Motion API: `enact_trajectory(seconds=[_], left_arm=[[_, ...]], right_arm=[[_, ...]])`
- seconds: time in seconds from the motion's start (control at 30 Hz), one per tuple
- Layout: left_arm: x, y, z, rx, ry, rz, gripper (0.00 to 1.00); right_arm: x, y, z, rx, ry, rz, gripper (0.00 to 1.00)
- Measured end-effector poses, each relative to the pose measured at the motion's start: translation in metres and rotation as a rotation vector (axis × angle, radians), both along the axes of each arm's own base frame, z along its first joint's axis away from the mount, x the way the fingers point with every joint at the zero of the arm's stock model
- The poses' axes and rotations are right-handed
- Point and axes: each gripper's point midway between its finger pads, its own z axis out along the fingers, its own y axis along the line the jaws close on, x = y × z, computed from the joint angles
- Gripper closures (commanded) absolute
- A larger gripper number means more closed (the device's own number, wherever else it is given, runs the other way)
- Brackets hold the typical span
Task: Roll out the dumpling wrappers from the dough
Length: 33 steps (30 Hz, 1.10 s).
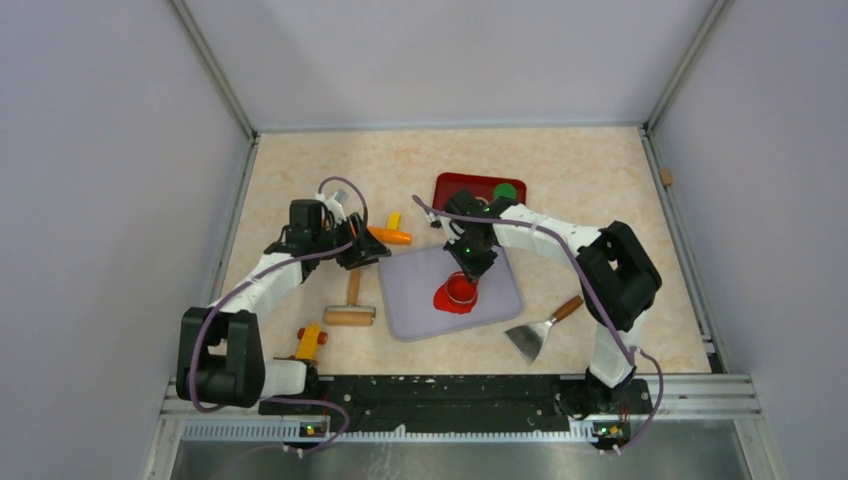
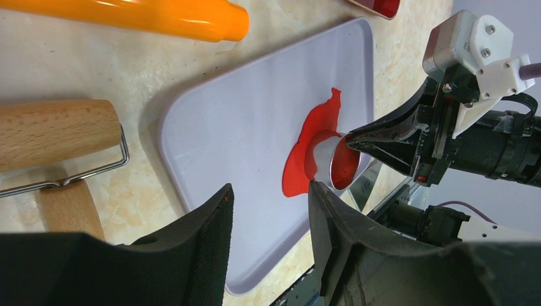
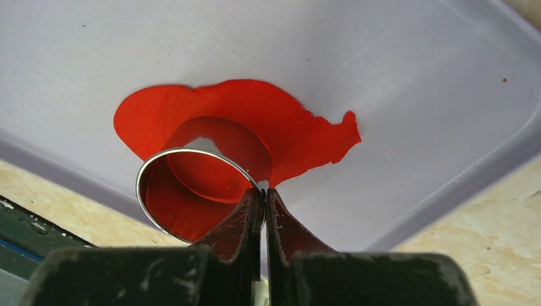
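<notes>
Step in hand: we judge this to be the cutting step. The dough (image 3: 306, 127) is already flattened into a ragged red patch on the lilac board (image 3: 332, 44), and a metal ring (image 3: 191, 152) is set into it.
Right gripper (image 3: 263, 199): its jaws are pinched together on the ring's near wall.
Ring: its lower edge meets the dough near one side of the patch. It looks slightly tipped rather than level, and we cannot tell whether it has cut right through.
Wrapper: we see no loose red round anywhere. Red shows inside the ring, with ragged dough on some sides of it.
Left gripper (image 2: 268, 207): its jaws are apart and hold nothing. It hangs over the table just left of the board, near the orange tool (image 2: 159, 16).
Rolling pin (image 1: 350, 315): it lies on the table beside the board's left edge, with neither arm on it.
Back of table: a green disc (image 1: 505, 191) sits in the red tray (image 1: 455, 185).
Next move, as we judge it: press the ring down level and firm, perhaps with a small twist. Then lift it straight up so the round parts from the scraps without tearing. The left arm could steady the board.
</notes>
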Motion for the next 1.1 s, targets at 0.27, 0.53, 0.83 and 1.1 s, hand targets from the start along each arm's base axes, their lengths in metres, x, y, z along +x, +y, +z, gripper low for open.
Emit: enact_trajectory(seconds=[0.27,0.53,0.83,1.1], left_arm=[[-0.012,-0.015,-0.004,0.021,-0.001,-0.078,0.52],[-0.033,-0.073,0.004,0.044,-0.038,-0.313,0.57],[-0.04,-0.112,-0.005,0.044,-0.011,-0.451,0.52],[-0.058,-0.133,-0.015,0.055,-0.034,-0.562,0.56]], right_arm=[[-0.003,-0.002,0.0,-0.005,0.011,0.022,0.6],[-0.006,-0.01,0.029,0.037,-0.007,0.045,0.51],[0.014,-0.068,0.067,0.391,-0.033,-0.255,0.54],[-0.017,-0.035,0.008,0.472,0.264,-0.26,0.56]])
